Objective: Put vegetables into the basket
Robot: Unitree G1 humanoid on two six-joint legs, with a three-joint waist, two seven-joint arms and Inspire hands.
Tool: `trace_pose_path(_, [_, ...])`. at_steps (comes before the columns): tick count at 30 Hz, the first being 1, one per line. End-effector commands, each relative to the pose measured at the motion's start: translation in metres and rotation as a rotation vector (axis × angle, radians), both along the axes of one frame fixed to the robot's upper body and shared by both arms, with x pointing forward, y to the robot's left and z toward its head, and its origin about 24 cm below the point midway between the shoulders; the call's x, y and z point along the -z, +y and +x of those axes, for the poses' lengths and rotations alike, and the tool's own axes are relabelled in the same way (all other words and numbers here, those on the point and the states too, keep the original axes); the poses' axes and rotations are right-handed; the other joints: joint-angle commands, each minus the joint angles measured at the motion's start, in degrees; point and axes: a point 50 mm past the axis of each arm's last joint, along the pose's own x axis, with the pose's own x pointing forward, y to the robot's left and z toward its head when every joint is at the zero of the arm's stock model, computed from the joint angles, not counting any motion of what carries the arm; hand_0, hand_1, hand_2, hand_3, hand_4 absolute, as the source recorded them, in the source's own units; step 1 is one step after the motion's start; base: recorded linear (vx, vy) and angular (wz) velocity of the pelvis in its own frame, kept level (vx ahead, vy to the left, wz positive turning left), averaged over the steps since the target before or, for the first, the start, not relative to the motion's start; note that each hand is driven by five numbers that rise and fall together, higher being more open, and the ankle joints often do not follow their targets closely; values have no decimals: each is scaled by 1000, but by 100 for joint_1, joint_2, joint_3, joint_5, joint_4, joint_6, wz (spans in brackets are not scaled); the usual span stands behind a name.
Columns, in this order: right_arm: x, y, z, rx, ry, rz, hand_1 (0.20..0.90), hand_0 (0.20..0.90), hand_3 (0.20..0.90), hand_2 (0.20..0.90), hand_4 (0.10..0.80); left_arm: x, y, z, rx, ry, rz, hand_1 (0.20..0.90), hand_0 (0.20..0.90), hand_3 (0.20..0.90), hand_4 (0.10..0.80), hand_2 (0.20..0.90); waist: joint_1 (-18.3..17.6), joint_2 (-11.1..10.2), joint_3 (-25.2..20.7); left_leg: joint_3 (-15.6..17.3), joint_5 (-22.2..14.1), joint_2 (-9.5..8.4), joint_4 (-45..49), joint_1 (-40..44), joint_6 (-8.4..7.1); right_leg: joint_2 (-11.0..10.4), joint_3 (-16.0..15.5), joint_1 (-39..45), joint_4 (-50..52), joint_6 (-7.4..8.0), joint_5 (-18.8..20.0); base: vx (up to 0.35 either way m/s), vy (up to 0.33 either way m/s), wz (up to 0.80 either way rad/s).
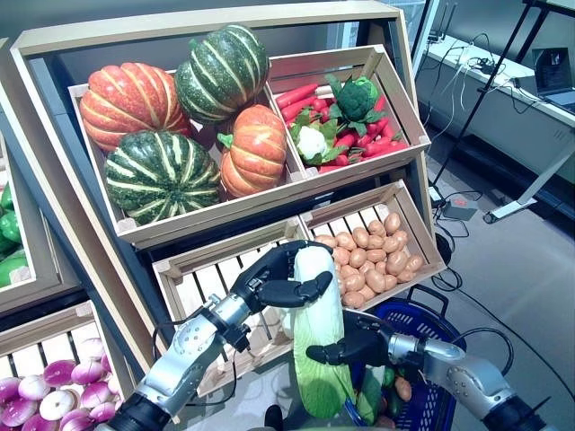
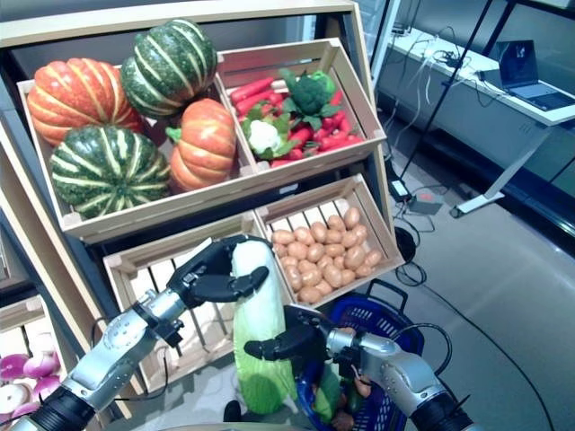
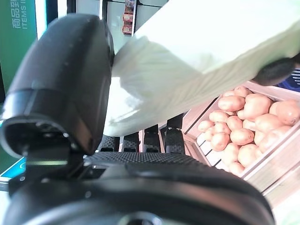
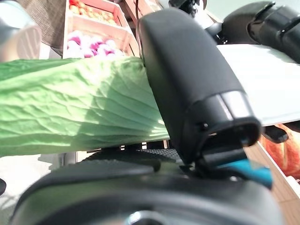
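Observation:
A long napa cabbage (image 1: 316, 269), white at the top and green at the bottom, stands upright in front of the stand's lower crates, just left of the blue basket (image 1: 433, 325). My left hand (image 1: 269, 287) is shut on its white upper part; the left wrist view shows my thumb (image 3: 61, 84) across the white stalk (image 3: 211, 47). My right hand (image 1: 355, 348) is shut on its green lower part, with the thumb (image 4: 187, 79) over the leaves (image 4: 70, 108). The cabbage's lower end hangs beside the basket's near rim. Small green and orange-brown vegetables (image 1: 397, 388) lie in the basket.
The wooden stand (image 1: 216, 27) with tilted crates rises right behind the cabbage. The potato crate (image 1: 418, 235) is just above the basket. The basket stands on the grey floor (image 1: 521, 269), with a desk and cables at the far right.

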Motion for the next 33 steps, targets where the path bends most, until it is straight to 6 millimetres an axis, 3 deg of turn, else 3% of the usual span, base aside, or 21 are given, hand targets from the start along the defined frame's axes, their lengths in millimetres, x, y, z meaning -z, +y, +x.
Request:
trace_pose_path(1, [-23,-11,25,302,-113,156,300,300,300,300,400,-61,-11,13,-11,-286,-190,900,900,900,800,900,20,-19,-252,199,-826,123,47,454,-208,-281,239,-360,-138,259,577,0,0,0])
trace_pose_path(10, [-21,-52,13,700,-168,176,300,300,300,300,400,-49,30,1,-262,-254,-132,900,900,900,800,900,-103,32,-156,247,-788,136,47,343,-195,-203,338,-467,-165,214,586,-6,-25,-7])
trace_pose_path(19, [-31,-83,9,1028,-287,270,300,300,300,300,400,-49,53,-1,-423,-265,-93,900,900,900,800,900,-157,102,40,232,-730,138,47,156,-185,-107,396,-694,56,132,444,-39,-48,0])
trace_pose_path(25, [-46,-105,31,1282,-394,367,300,300,300,300,400,-62,63,18,-573,-345,-164,900,900,900,800,900,-195,223,827,148,-750,156,875,-748,-243,-2,466,-1576,973,-96,140,-255,-50,3])
trace_pose_path(33, [-37,-130,33,1512,-354,409,300,300,300,300,400,-69,68,20,-691,-412,-195,900,900,900,800,900,-203,292,1596,103,-671,257,1756,-1801,-419,23,419,-2184,1577,-339,-20,-131,-44,0])
